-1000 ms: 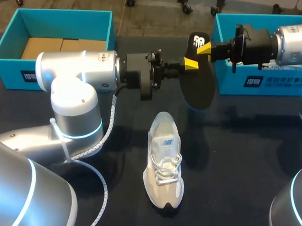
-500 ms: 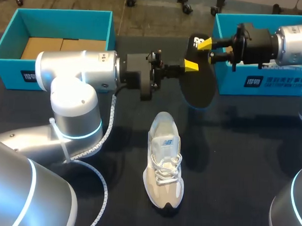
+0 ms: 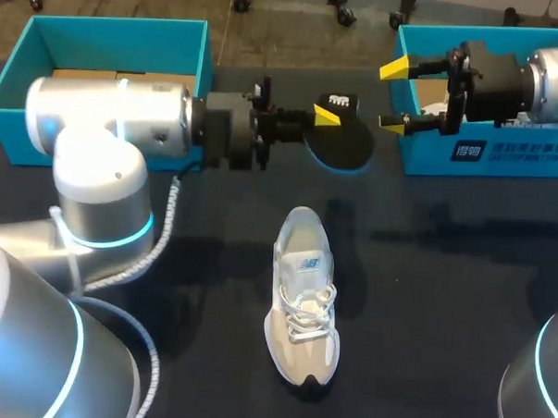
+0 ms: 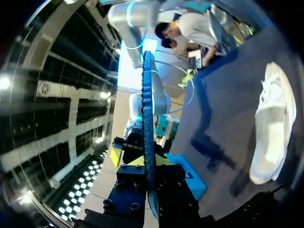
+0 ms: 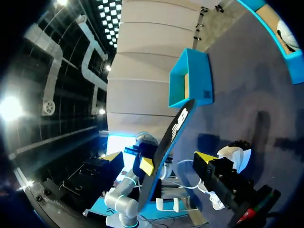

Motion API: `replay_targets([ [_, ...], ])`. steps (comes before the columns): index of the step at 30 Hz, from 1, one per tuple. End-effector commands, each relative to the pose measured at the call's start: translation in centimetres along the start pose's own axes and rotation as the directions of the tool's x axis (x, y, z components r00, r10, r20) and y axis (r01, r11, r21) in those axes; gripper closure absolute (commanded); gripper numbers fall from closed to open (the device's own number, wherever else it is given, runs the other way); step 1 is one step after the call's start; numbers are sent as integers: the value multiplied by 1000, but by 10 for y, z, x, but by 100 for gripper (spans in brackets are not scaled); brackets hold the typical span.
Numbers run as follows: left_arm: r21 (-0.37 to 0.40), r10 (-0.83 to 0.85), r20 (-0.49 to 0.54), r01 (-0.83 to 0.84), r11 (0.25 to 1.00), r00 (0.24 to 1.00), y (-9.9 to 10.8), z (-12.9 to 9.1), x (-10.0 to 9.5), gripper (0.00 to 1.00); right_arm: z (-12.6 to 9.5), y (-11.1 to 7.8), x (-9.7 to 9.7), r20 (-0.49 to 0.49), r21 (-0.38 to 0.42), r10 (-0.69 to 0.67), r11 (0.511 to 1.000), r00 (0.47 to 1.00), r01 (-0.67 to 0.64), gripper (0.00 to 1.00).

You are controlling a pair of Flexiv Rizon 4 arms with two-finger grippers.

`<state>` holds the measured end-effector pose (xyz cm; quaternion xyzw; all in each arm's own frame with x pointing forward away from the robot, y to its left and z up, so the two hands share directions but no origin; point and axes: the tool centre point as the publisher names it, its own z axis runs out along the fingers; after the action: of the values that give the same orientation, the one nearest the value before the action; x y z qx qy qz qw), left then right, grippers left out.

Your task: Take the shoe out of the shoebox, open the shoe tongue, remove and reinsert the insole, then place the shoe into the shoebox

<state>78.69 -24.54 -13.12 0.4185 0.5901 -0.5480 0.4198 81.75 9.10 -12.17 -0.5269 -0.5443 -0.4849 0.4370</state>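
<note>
A black insole (image 3: 344, 141) hangs over the table's far middle, and my left gripper (image 3: 326, 113) is shut on its near-left edge. In the left wrist view the insole (image 4: 148, 128) stands edge-on between my left gripper's (image 4: 145, 160) fingers. My right gripper (image 3: 395, 95) stands wide open just right of the insole, in front of the right shoebox (image 3: 490, 149), holding nothing. In the right wrist view the insole (image 5: 167, 142) lies ahead of one yellow fingertip (image 5: 203, 159). The pale shoe (image 3: 302, 298) lies on the table, toe toward me, with its laces loose. It also shows as the shoe (image 4: 273, 126) beside my left gripper.
A teal shoebox (image 3: 26, 68) stands at the back left behind my left arm, with brown cardboard inside. The right shoebox holds something white. The dark table (image 3: 442, 299) spreads around the shoe.
My right gripper opened, let go of the insole's top and drew back right. My left arm swung the insole left and back, tilting it more edge-on to the head view.
</note>
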Motion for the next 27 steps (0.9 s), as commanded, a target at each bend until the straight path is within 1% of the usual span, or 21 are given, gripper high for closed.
replay_targets([
  [1, 100, -206, -157, 223, 970, 966, 3, -18, -8, 100, -1, 2, 0, -4, 2, -9, 1000, 1000, 9, 0],
  [2, 101, -227, -168, 245, 964, 959, 2, -20, -7, 100, -1, 2, 0, -4, 2, -9, 1000, 1000, 9, 0],
  [3, 94, -186, -162, 202, 975, 969, 0, -25, -5, 100, -1, 2, 0, -4, 2, -9, 1000, 1000, 9, 0],
  [16, 94, -186, -162, 202, 975, 969, 0, -25, -5, 100, -1, 2, 0, -4, 2, -9, 1000, 1000, 9, 0],
  [17, 99, -214, -162, 232, 968, 963, -2, -27, -4, 100, -1, 2, 0, -4, 2, -9, 1000, 1000, 9, 0],
  [19, 82, -285, -164, 301, 950, 945, -3, -31, -4, 100, -1, 2, 0, -4, 2, -9, 1000, 1000, 9, 0],
  [23, 11, -410, -164, 417, 909, 897, -7, -37, -5, 100, -1, 2, 0, -4, 2, -9, 1000, 1000, 9, 0],
  [26, -25, -530, -179, 534, 845, 829, -12, -44, -4, 100, -1, 2, 0, -4, 2, -9, 1000, 1000, 9, 0],
  [27, -50, -581, -180, 582, 811, 794, -14, -46, -3, 100, -1, 2, 0, -4, 2, -9, 1000, 1000, 9, 0],
])
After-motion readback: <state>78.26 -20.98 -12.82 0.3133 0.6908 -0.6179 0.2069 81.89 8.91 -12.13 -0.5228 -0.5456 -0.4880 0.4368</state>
